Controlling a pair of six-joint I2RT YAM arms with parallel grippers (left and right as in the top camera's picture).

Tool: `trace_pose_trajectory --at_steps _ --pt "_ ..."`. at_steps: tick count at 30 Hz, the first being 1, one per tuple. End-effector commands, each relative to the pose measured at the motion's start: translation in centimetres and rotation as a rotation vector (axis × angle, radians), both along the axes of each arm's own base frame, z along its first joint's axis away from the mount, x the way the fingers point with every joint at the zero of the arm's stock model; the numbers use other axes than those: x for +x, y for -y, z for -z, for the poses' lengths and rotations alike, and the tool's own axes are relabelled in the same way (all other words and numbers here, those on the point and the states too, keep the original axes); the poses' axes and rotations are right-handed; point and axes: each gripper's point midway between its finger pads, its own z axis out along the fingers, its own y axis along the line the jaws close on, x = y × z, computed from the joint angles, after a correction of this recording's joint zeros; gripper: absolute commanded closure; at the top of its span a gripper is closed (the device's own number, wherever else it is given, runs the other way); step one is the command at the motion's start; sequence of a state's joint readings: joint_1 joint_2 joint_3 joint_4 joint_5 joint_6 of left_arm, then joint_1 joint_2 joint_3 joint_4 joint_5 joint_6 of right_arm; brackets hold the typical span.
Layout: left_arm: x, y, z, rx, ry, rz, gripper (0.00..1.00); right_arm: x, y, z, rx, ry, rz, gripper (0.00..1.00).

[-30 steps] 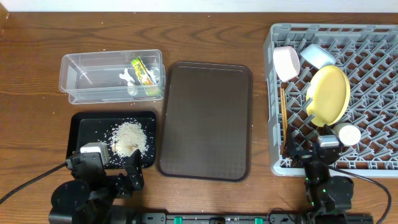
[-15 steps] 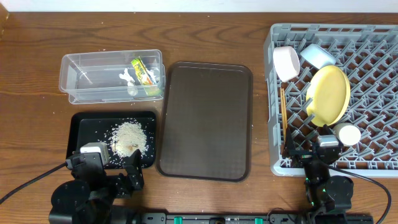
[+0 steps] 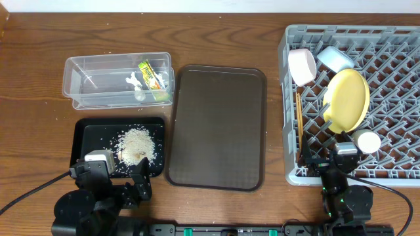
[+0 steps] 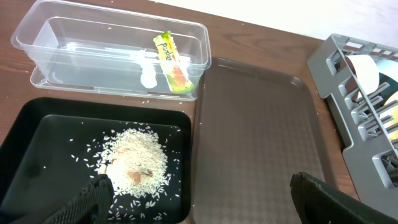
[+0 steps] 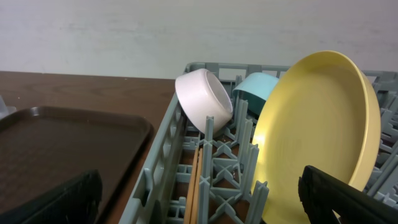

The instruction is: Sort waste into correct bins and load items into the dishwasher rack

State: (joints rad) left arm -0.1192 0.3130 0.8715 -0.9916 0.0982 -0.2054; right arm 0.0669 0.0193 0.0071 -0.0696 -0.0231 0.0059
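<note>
The grey dishwasher rack (image 3: 394, 78) at the right holds the yellow plate (image 3: 346, 99), the white bowl (image 3: 302, 65), the light blue bowl (image 3: 335, 58), the small white cup (image 3: 367, 141) and the chopsticks (image 3: 298, 124). The clear tub (image 3: 85, 82) holds the yellow-green wrapper (image 3: 151, 75) and a white scrap (image 3: 135, 80). The black tray (image 3: 88, 134) holds the rice scraps (image 3: 136, 144). My left gripper (image 4: 199, 208) is open and empty over the tray's near edge. My right gripper (image 5: 199, 199) is open and empty at the rack's near left corner.
A large dark brown serving tray (image 3: 216, 124) lies between the bins and the rack. The rack's wall (image 5: 161, 155) stands right in front of the right gripper. Both arm bases sit at the table's front edge.
</note>
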Motion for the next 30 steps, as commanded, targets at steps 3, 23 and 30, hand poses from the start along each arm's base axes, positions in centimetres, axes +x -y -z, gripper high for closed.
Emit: trace_pose_trajectory --at_steps 3,23,30 --pt "0.0 0.0 0.2 0.008 -0.003 0.002 0.06 0.0 -0.5 0.2 -0.007 -0.005 -0.022 0.01" --pt "-0.6 -1.0 1.3 0.044 -0.043 -0.04 0.06 0.0 -0.5 0.2 -0.007 -0.005 -0.022 0.01" --pt "0.7 -2.7 4.9 0.048 -0.004 -0.145 0.06 0.0 -0.5 0.2 -0.007 -0.005 -0.022 0.01"
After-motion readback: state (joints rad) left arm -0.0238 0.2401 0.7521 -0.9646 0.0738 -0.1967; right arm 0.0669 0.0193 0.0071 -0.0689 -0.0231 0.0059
